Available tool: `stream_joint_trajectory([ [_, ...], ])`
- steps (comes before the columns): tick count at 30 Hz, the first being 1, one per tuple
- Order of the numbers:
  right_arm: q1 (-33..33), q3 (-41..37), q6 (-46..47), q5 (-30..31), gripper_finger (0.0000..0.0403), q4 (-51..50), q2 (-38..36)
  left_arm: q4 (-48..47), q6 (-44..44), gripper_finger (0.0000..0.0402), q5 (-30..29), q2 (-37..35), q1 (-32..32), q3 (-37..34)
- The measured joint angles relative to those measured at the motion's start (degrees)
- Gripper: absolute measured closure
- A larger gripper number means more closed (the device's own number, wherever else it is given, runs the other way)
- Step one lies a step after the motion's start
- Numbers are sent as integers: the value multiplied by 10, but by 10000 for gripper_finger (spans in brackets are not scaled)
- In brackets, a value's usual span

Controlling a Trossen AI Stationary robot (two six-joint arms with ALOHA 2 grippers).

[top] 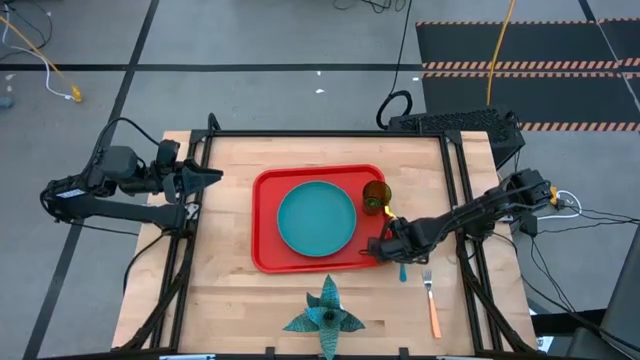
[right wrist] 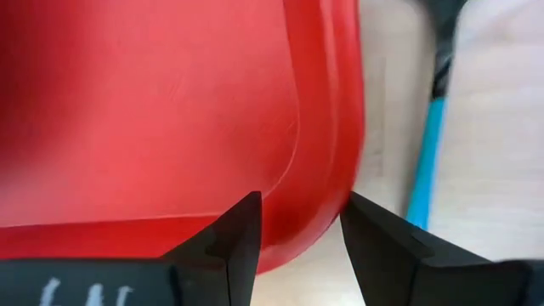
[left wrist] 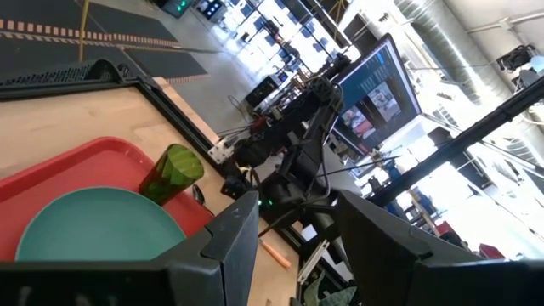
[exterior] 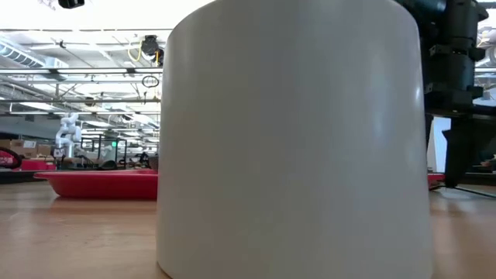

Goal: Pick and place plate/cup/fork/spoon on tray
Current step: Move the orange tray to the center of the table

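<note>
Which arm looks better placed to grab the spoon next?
The right. Its gripper hovers open at the tray's corner, with the spoon just beside it. The left gripper waits at the table's far edge.

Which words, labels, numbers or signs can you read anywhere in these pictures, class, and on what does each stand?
No text can be read in any view.
The monitor in the room behind the table, seen in the left wrist view, shows writing too blurred to read.
The tray, plate and cup carry no visible lettering.
</note>
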Motion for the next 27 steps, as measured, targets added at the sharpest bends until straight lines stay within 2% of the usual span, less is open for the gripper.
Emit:
stream_joint_trajectory([
  [5, 21, -33, 45, 5, 250, 75, -2, 0, 0, 238, 7, 0, 0, 0],
  [16, 42, -35, 70, 14, 250, 82, -2, 0, 0, 238, 15, 0, 0, 0],
  [27, 43, -35, 65, -4, 250, 107, 0, 0, 2, 238, 16, 0, 0, 0],
])
